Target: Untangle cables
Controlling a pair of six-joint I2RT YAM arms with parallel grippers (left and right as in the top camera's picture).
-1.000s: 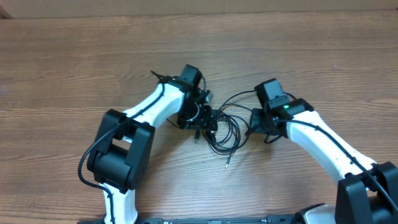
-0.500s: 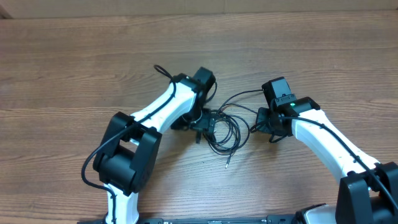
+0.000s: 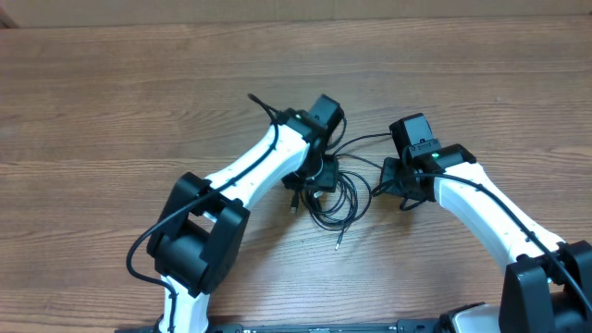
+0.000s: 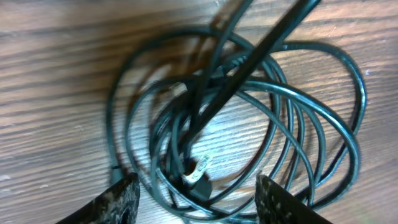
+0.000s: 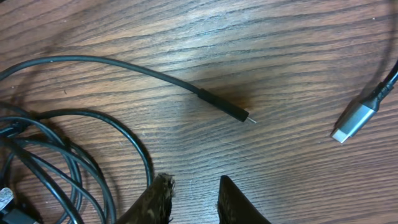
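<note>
The cables (image 3: 339,192) lie as one tangle of thin black loops on the wooden table, between the two arms. In the left wrist view the loops (image 4: 249,118) fill the frame, with a small pale connector (image 4: 199,168) in their middle. My left gripper (image 4: 199,202) stands open over the tangle's left part (image 3: 314,180), with several strands between its fingers. My right gripper (image 5: 194,202) is just right of the tangle (image 3: 381,183), slightly open over bare wood and holding nothing. A thin black plug (image 5: 227,111) and a silver plug (image 5: 354,119) lie ahead of it.
One loose cable end (image 3: 340,239) trails toward the table's front edge. Another strand (image 3: 363,139) arcs from the tangle up toward the right wrist. Bare wooden table (image 3: 139,92) spreads all around the tangle.
My left arm has moved only a little, over the tangle, and its jaws narrowed. The right arm has hardly moved, and its jaws opened a little.
</note>
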